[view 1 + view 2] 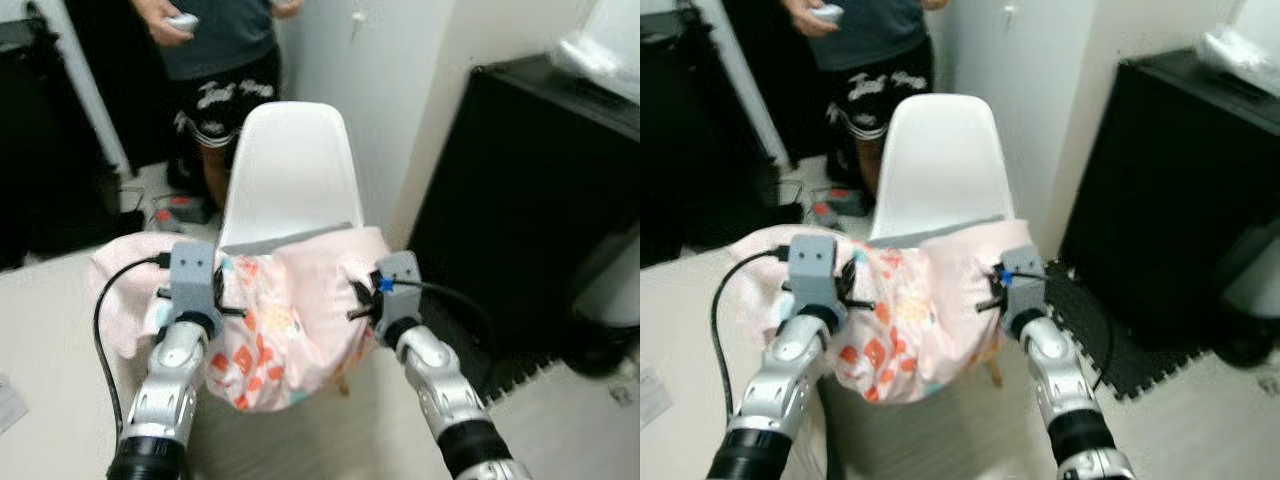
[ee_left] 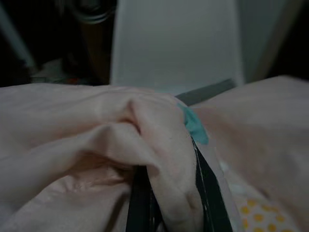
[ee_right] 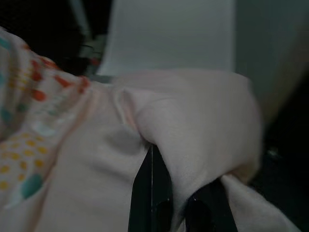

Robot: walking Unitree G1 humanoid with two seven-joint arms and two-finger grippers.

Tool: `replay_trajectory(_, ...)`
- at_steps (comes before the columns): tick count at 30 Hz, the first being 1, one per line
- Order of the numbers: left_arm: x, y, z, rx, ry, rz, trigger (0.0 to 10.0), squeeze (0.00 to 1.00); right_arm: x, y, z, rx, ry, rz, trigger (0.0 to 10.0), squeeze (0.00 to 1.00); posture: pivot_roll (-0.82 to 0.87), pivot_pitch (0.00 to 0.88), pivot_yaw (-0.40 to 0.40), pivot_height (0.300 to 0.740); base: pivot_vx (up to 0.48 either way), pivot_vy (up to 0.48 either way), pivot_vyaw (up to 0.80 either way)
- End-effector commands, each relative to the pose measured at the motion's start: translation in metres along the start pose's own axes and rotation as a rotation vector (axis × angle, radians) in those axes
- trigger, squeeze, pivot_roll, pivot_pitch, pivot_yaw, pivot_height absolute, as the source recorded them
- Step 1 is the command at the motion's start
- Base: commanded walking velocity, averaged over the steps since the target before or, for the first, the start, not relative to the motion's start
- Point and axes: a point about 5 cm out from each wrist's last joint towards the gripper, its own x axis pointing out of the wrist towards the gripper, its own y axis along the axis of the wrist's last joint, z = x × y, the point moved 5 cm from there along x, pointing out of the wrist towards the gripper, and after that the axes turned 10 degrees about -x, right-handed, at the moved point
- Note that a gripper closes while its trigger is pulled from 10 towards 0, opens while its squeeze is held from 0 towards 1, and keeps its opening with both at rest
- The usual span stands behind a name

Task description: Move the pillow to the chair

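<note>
Pillow [image 1: 285, 330] held up between both grippers, long way side to side. Left gripper [image 1: 222, 300] and right gripper [image 1: 357, 303] fingers pinched on cloth. Chair [image 1: 292, 175] straight ahead, just behind pillow; seat hidden.

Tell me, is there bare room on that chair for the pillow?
Hard to say: the chair shows its white back bare, but the pillow, pinched by the left gripper and right gripper, hides the seat. A person crowds the space behind.
</note>
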Motion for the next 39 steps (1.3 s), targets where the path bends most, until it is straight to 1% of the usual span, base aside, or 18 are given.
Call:
replay_trajectory(1, 0.002, -0.0001, 0.0103, 0.002, -0.038, 0.003, 10.0, 0.0, 0.0037, 0.0147, 0.0001, 0.002, 0.002, 0.053, 10.0, 0.0, -0.02, 0.061, 0.007, 0.74, 0.0, 0.0, -0.8)
replay_trajectory(14, 0.0013, -0.0056, 0.0084, -0.006, -0.013, -0.008, 10.0, 0.0, 0.0025, 0.0113, 0.0014, 0.011, -0.011, 0.046, 10.0, 0.0, -0.02, 0.069, 0.008, 0.74, 0.0, 0.0, -0.8)
replay_trajectory(39, 0.003, -0.0029, 0.0045, 0.011, 0.001, -0.003, 10.0, 0.0, 0.0024, 0.0085, 0.003, 0.016, -0.019, 0.036, 10.0, 0.0, -0.02, 0.086, 0.011, 0.74, 0.0, 0.0, -0.8)
